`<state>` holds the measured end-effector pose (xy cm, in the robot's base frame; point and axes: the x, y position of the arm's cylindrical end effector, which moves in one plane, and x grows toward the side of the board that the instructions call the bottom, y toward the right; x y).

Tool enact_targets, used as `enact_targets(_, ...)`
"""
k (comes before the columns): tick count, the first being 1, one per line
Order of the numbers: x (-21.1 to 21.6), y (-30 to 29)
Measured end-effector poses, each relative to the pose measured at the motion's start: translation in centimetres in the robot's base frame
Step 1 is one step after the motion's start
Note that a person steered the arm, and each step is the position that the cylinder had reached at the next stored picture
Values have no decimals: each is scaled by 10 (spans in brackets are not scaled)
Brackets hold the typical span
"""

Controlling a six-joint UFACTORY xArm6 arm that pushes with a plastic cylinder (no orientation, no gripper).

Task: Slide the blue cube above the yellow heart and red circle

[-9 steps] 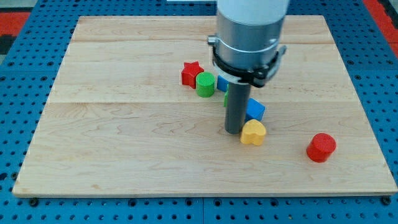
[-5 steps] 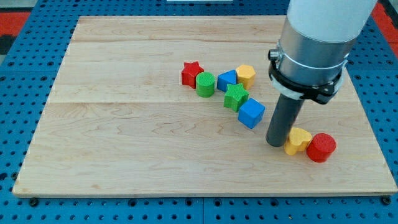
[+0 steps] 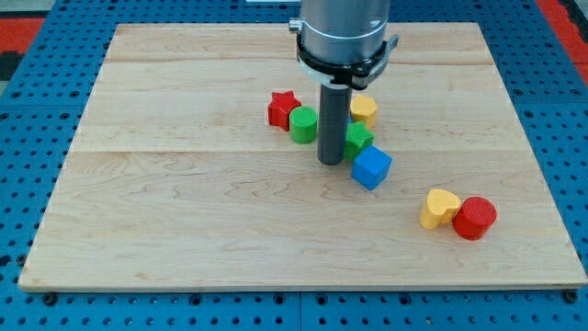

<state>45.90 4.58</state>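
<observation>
The blue cube [image 3: 371, 168] sits right of the board's middle. My tip [image 3: 331, 162] stands just left of it, close to its upper left side and in front of a green star [image 3: 357, 139]. The yellow heart [image 3: 440, 208] lies toward the view's lower right and touches the red circle [image 3: 474, 218] on its right. The blue cube is up and to the left of that pair, well apart from them.
A red star [image 3: 283, 108] and a green cylinder [image 3: 304, 124] sit left of the rod. A yellow block [image 3: 364, 108] sits right of the rod, behind the green star. The rod hides whatever is straight behind it. The wooden board [image 3: 184, 202] ends near the view's bottom.
My tip pushed the yellow heart right until it met the red circle, then moved back up and left to stand beside the blue cube. The blue cube has barely moved.
</observation>
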Motion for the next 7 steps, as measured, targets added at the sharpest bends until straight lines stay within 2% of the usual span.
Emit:
enact_targets(3,29,60)
enact_targets(5,-16,60)
enact_targets(7,-11,94)
